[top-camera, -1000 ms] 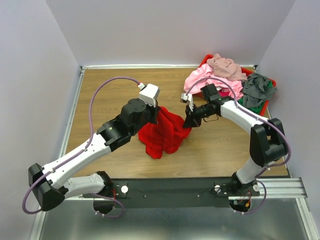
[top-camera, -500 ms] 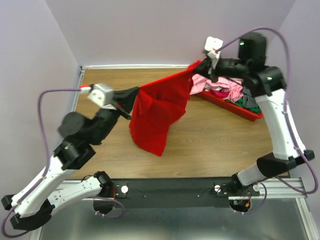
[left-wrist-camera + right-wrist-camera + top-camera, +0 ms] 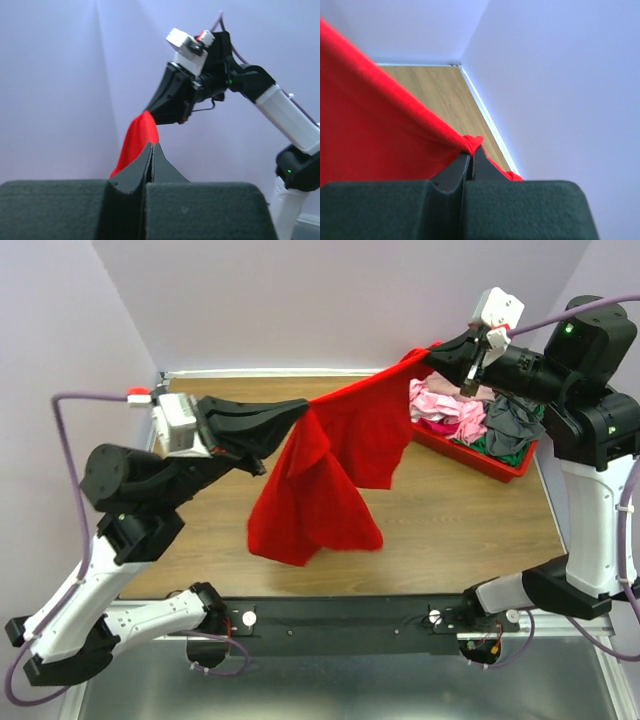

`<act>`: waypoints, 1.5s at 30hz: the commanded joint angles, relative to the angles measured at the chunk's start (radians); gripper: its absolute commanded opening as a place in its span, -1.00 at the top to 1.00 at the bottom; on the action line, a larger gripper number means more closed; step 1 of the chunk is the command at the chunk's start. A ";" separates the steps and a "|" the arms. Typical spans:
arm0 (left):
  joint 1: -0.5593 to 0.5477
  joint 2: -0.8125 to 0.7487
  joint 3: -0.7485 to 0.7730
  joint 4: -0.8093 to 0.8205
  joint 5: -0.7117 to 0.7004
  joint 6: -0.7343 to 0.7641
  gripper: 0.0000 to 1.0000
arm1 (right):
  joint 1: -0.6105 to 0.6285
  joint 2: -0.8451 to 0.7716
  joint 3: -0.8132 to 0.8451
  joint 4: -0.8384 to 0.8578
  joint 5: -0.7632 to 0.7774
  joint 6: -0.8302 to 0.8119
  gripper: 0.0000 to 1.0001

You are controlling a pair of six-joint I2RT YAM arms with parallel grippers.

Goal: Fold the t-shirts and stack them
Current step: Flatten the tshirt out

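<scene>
Up in mid-air, the red t-shirt [image 3: 335,455] hangs stretched along one edge, its body sagging twisted and bunched. Both the left gripper [image 3: 300,408] and the right gripper [image 3: 436,352] clench a thin pinch of its corners. A harder pull could slip one free; lowered to the table [image 3: 460,530] like this, it would crease.

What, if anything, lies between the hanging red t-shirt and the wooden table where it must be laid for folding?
Nothing visible. The red t-shirt hangs stretched between the left gripper and the right gripper, both shut on it, above bare-looking wood of the table. The red tray of other shirts sits aside at the far right.
</scene>
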 commanded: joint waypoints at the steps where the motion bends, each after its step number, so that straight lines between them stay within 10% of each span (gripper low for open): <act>1: 0.003 0.039 0.038 0.072 0.172 -0.088 1.00 | -0.021 -0.022 0.022 0.027 0.109 0.061 0.99; 7: 0.003 -0.048 -0.082 0.051 0.025 -0.068 1.00 | -0.020 -0.024 -0.024 0.024 0.067 0.051 0.99; 17: 0.061 -0.215 -0.559 0.018 -0.754 -0.309 1.00 | -0.017 0.128 -0.354 0.241 -0.006 0.177 0.94; 23: 0.549 0.073 -0.616 0.135 -0.497 -0.467 1.00 | 0.012 0.485 -0.211 0.321 0.193 0.364 0.74; 24: 0.595 0.181 -0.608 0.143 -0.424 -0.479 1.00 | 0.017 0.583 -0.181 0.325 0.230 0.376 0.28; 27: 0.701 0.374 -0.506 0.103 -0.350 -0.446 0.38 | 0.055 0.669 -0.138 0.323 0.446 0.357 -0.66; 31: 0.710 0.424 -0.392 0.039 -0.382 -0.357 -0.97 | 0.062 0.609 -0.231 0.323 0.498 0.306 -0.91; 39: 0.709 0.296 -0.387 0.000 -0.163 -0.179 -0.92 | 0.063 0.331 -0.739 0.289 0.027 0.062 -1.00; 45: 0.622 0.267 -0.469 -0.092 0.005 -0.093 -0.70 | 0.063 0.315 -0.981 0.289 0.155 0.104 -0.83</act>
